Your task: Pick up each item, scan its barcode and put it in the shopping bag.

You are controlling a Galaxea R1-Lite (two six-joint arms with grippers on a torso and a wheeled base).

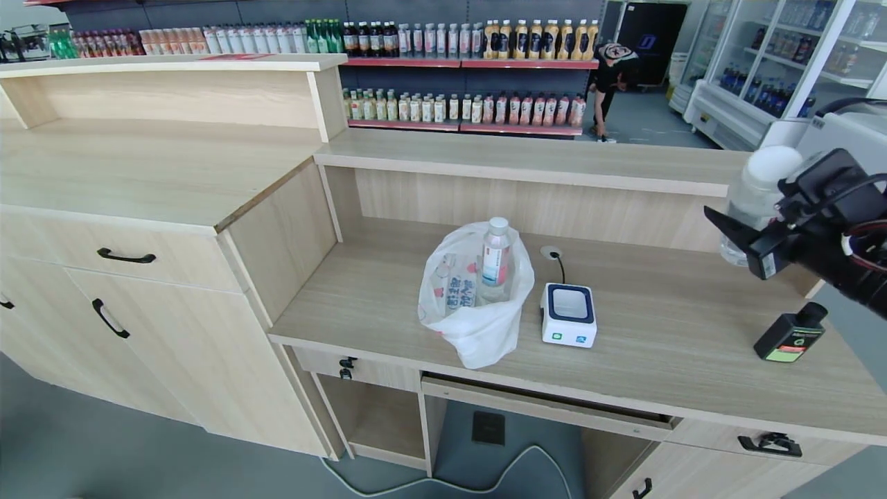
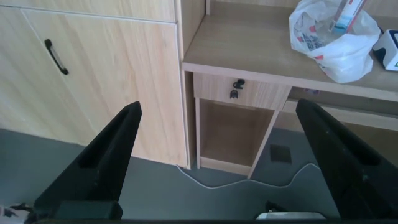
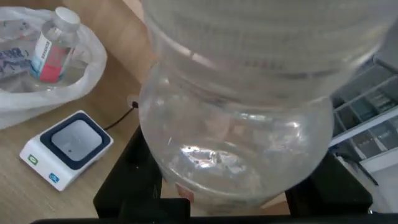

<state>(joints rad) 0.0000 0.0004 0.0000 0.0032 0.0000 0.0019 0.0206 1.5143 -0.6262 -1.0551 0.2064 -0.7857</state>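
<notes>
My right gripper (image 1: 745, 239) is shut on a clear plastic bottle (image 1: 757, 197) with a white cap, held in the air above the counter's right end. Up close, the clear bottle (image 3: 239, 124) sits between the fingers (image 3: 134, 180). A white shopping bag (image 1: 478, 298) stands mid-counter with a water bottle (image 1: 496, 260) and a printed packet (image 1: 454, 287) inside. The white barcode scanner (image 1: 568, 314) sits just right of the bag. A black bottle (image 1: 790, 334) stands on the counter's right end. My left gripper (image 2: 217, 162) hangs open low beside the counter, over the floor.
The wooden counter (image 1: 651, 346) has a raised back ledge (image 1: 527, 163) and a taller cabinet block (image 1: 138, 180) to the left. A scanner cable (image 1: 556, 263) runs to a grommet behind it. Drink shelves (image 1: 471, 69) line the back wall.
</notes>
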